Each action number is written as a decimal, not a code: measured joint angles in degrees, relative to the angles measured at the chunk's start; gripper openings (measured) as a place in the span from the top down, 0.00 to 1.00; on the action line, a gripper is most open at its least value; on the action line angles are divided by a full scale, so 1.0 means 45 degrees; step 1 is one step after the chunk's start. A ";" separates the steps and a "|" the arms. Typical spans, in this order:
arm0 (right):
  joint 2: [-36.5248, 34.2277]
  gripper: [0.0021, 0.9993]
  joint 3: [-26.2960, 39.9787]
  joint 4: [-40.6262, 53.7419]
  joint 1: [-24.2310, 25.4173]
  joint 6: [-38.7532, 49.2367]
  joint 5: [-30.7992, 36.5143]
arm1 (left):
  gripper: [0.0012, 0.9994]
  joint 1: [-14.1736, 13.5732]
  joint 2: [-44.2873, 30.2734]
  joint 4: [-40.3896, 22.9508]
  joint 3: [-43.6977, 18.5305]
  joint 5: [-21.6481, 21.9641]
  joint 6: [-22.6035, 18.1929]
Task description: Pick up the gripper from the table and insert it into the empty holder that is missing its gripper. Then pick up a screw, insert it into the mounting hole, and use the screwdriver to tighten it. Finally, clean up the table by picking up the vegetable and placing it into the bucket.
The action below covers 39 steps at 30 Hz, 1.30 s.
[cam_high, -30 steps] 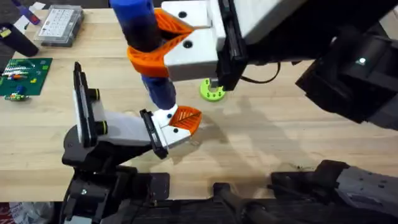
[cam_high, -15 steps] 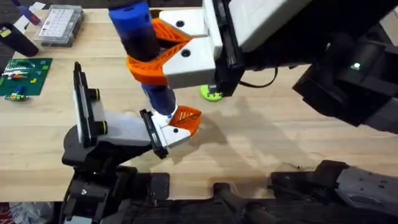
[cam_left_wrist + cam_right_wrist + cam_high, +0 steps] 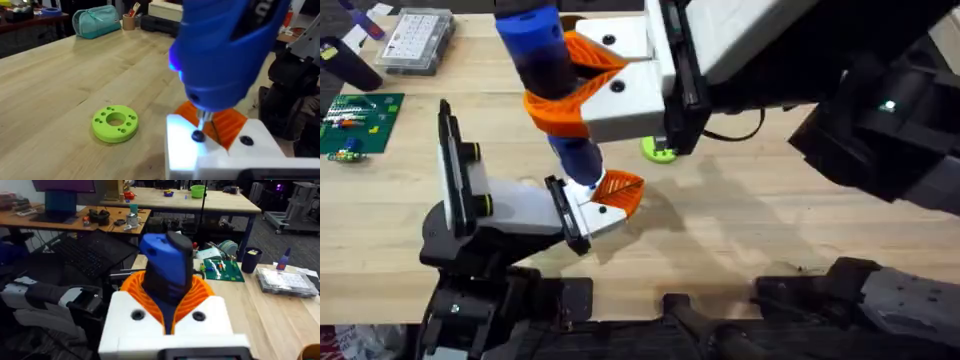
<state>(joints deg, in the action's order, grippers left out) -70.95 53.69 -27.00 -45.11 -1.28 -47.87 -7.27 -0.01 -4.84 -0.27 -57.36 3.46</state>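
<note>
Near the front edge of the desk stands the holder. It has a black base, a pale grey arm, and a tall black plate with yellow-green knobs. Its arm points toward the middle of the desk.

At the end of that arm sits the gripper, the small piece with a white face and an orange ribbed tip. It is already in its place in the bracket, so it looks ready to be fixed on.

Right above it is the screwdriver. It is thick and blue with a black band. Its thin metal bit points down onto a small dark screw in the white face, just touching it. It is held almost upright, probably so the bit stays straight in the screw while it turns.

Farther up, the right tool is clamped around the screwdriver, with orange pads hugging both sides.

Past the gripper, a lime-green disc with holes lies flat on the desk.

The left tool is closed.
</note>
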 joint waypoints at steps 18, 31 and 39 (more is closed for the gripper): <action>-0.0292 0.97 -0.0051 0.0024 0.0003 0.0000 0.0004 | 0.99 0.0000 0.0000 -0.0002 0.0000 0.0000 0.0005; -0.0295 0.97 -0.0253 -0.0279 0.0003 0.0000 0.0004 | 0.99 0.0000 0.0000 -0.0010 0.0000 0.0000 0.0005; -0.0293 0.97 -0.0301 -0.0368 0.0003 -0.0002 0.0015 | 0.99 0.0000 0.0000 -0.0010 0.0000 0.0000 0.0005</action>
<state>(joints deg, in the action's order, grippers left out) -72.27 52.34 -28.65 -45.10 -1.29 -47.80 -7.27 -0.01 -4.89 -0.27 -57.36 3.49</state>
